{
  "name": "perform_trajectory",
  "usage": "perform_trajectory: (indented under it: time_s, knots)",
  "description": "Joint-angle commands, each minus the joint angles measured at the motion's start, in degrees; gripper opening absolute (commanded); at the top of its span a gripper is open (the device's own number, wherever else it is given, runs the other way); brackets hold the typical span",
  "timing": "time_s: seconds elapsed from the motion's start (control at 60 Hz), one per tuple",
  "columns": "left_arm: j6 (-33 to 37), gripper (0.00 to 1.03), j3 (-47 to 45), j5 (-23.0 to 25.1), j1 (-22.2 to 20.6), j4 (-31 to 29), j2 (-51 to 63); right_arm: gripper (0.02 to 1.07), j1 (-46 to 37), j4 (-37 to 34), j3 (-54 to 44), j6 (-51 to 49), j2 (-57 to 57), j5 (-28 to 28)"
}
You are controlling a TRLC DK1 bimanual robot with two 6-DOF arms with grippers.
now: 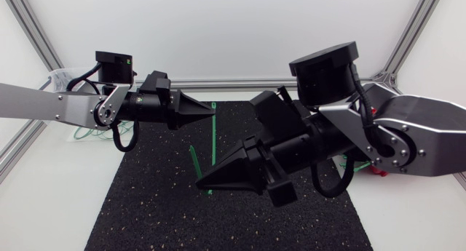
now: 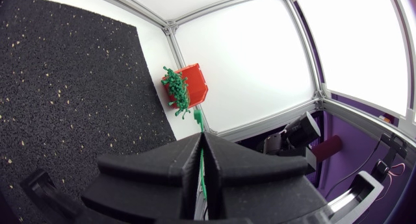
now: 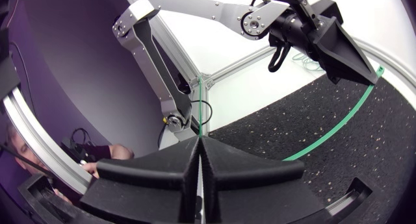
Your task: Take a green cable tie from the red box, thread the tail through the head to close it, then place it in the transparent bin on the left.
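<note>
Over the black mat [image 1: 145,207] on the white worktop [image 1: 51,178], the right arm [image 1: 422,134] hides nearly all of the red box [image 2: 194,84] from overhead. Only the left wrist view shows the box clearly, crammed with green ties. The left arm [image 1: 44,102] covers much of the transparent bin [image 1: 62,80], whose outline is faint. The left gripper [image 1: 210,110] is pressed together on one end of a green cable tie [image 1: 214,134]. The right gripper [image 1: 202,184], also pressed together, pinches the other end. The tie's head shows at the left gripper's tip.
</note>
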Motion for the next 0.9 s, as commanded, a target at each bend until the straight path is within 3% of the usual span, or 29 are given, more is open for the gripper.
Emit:
perform_trajectory:
  time_s: [0.0,0.433,0.567,0.883]
  knots:
    - [0.21,0.04,-2.65,-0.80,-0.79,2.98,-3.69,0.08,-0.53,0.69,2.64,9.73,0.01,-1.75]
    - [-0.23,0.04,-10.12,-4.76,-3.78,12.47,-11.51,0.08,-3.16,0.34,8.17,46.29,0.27,-4.83]
    - [-0.23,0.04,-11.35,-5.63,-4.48,13.96,-12.13,0.08,-4.04,4.47,8.70,56.92,0.62,-7.55]
    - [-1.19,0.04,-15.04,-10.20,-5.36,20.20,-14.32,0.08,-7.29,-6.34,15.29,57.45,5.72,-10.45]
